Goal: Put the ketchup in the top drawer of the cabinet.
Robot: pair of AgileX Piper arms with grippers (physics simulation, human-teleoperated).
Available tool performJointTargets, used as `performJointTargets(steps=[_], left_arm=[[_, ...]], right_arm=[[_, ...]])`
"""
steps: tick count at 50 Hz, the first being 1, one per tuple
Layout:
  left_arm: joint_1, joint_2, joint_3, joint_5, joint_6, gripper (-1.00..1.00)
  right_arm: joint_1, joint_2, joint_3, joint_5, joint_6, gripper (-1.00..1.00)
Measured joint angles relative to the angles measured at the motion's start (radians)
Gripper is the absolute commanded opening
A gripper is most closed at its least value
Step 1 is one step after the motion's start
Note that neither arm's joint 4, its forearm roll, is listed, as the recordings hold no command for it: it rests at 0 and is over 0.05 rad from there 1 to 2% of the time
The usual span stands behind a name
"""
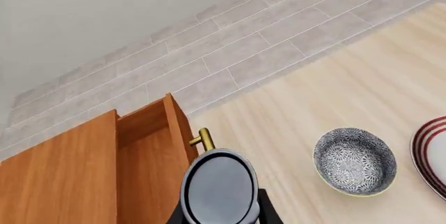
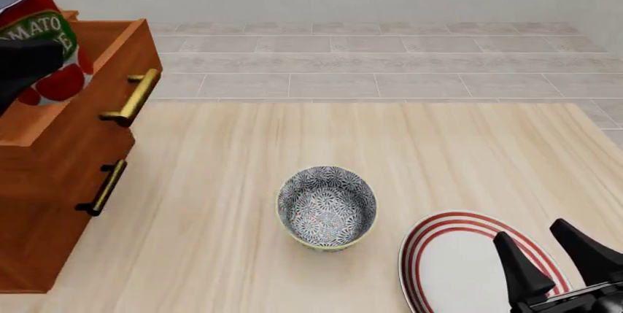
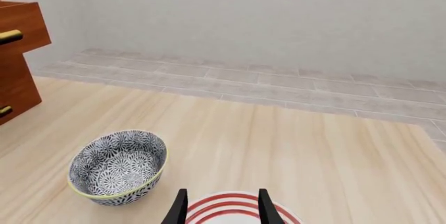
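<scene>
over the top drawer rim, left hand holds ketchup; right hand wide.

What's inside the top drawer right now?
The top drawer is pulled open. Only its bare wooden inner walls show. The ketchup, held by the left pincer, is above it, not inside. The drawer's floor is hidden.
</scene>
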State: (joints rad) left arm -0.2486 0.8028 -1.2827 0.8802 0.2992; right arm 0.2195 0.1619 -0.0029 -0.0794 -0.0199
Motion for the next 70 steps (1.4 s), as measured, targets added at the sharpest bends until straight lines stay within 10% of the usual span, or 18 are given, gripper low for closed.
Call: performJointTargets(steps=[70], left_arm=[[0.336, 0.281, -0.072, -0.068, -0.036, -1.0]], right_arm=[[0.007, 0.048, 0.003, -0.029, 0.005, 1.0]])
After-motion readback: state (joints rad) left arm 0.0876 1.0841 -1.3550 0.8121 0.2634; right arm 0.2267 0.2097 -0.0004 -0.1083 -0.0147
